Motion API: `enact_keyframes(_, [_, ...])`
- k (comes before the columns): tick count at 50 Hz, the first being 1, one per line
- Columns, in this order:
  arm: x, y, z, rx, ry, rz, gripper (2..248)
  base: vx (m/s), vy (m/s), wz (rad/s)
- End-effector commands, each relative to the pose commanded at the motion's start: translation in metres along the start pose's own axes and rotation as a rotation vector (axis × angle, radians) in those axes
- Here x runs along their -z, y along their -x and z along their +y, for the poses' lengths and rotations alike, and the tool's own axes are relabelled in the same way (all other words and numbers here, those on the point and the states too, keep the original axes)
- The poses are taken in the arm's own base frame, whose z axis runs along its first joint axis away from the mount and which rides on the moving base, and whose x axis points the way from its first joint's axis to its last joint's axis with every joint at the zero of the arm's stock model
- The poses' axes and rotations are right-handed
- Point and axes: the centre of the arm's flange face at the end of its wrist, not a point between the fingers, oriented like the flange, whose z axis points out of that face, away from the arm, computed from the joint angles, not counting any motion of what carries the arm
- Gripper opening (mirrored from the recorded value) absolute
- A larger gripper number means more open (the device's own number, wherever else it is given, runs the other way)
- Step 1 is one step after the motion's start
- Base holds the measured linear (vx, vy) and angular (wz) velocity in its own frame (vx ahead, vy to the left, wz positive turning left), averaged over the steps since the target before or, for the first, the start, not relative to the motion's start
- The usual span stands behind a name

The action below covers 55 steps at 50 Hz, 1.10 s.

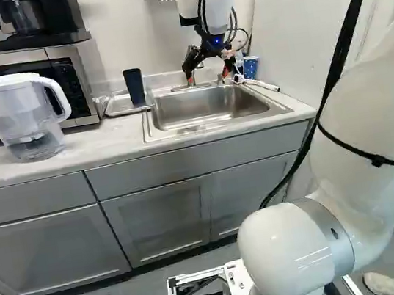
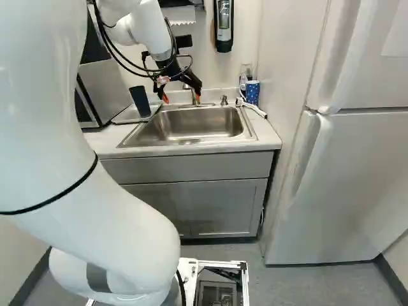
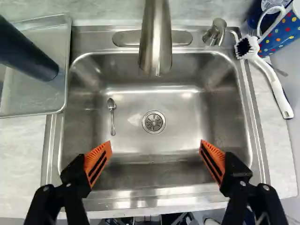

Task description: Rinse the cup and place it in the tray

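Where counter [image 2: 266, 135] ends, fridge [image 2: 357, 185] apparently begins.

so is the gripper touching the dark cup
Apart: the wrist view shows the edge of the tray and the rim of the sink between the dark cup and the open gripper.

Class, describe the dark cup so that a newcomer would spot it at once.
Find the steel sink; beside it, toward the microwave, lies a shallow metal tray. The tall, plain dark cup stands upright in it, unlike the spotted blue cup across the sink.
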Motion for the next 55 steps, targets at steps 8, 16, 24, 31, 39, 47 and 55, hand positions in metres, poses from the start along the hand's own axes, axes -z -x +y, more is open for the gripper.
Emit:
enact_keyframes(8, [0.0, 0.0, 0.0, 0.0, 0.0, 0.0, 247, 0.0, 0.0, 0.0])
enact_keyframes(16, [0.0, 0.0, 0.0, 0.0, 0.0, 0.0, 247, 0.0, 0.0, 0.0])
enact_keyframes(24, [0.0, 0.0, 0.0, 0.0, 0.0, 0.0, 247, 0.0, 0.0, 0.0])
enact_keyframes(31, [0.0, 0.0, 0.0, 0.0, 0.0, 0.0, 247, 0.0, 0.0, 0.0])
enact_keyframes(39, [0.0, 0.0, 0.0, 0.0, 0.0, 0.0, 247, 0.0, 0.0, 0.0])
enact_keyframes(47, [0.0, 0.0, 0.0, 0.0, 0.0, 0.0, 247, 0.0, 0.0, 0.0])
enact_keyframes(55, [0.0, 0.0, 0.0, 0.0, 0.0, 0.0, 247, 0.0, 0.0, 0.0])
